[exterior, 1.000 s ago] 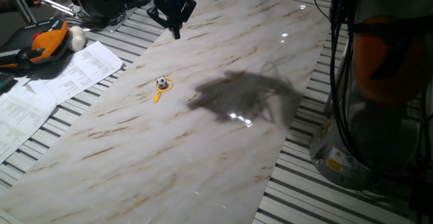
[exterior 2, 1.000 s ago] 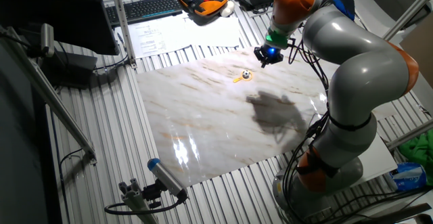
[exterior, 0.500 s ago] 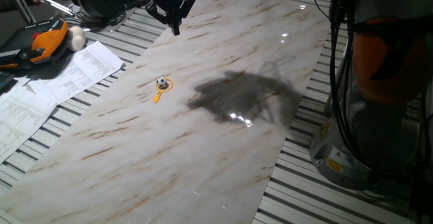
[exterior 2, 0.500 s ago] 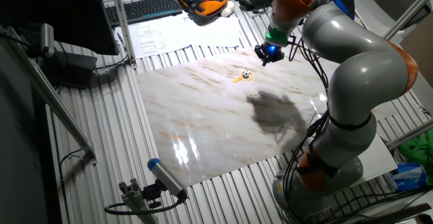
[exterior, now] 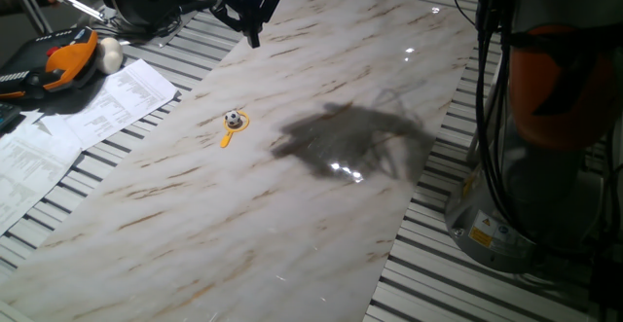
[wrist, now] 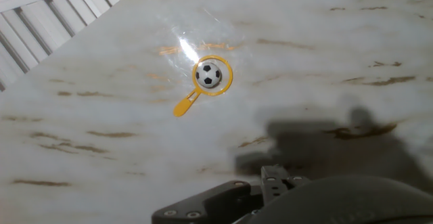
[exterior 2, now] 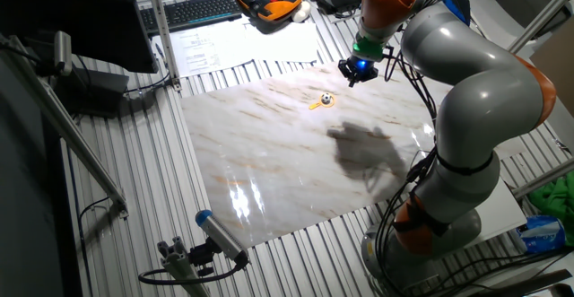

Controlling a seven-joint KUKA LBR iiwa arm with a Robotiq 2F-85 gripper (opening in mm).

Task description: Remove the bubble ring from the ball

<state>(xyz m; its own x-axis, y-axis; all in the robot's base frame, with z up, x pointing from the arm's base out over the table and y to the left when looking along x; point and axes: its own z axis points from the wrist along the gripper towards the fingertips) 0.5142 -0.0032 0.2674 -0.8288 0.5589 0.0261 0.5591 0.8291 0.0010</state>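
The tiny black-and-white ball (exterior: 232, 120) sits on the marble slab (exterior: 321, 215) inside the loop of the orange-yellow bubble ring (exterior: 227, 139), whose handle points toward the near left. Both also show in the other fixed view, the ball (exterior 2: 326, 99) and the ring (exterior 2: 317, 105), and in the hand view, the ball (wrist: 209, 74) and the ring (wrist: 184, 106). My gripper (exterior: 255, 40) hangs above the far edge of the slab, well clear of the ball, fingers together and empty. It also shows in the other fixed view (exterior 2: 355, 80).
An orange-and-black tool (exterior: 58, 64) and a larger whitish ball (exterior: 109, 57) lie at the far left beside printed papers (exterior: 78, 118). A keyboard (exterior 2: 197, 10) lies beside the tool. The arm's base (exterior: 526, 166) stands at the right. A dark shadow lies mid-slab.
My gripper has drifted slightly up and away from the ball. The ball and the ring have not moved.
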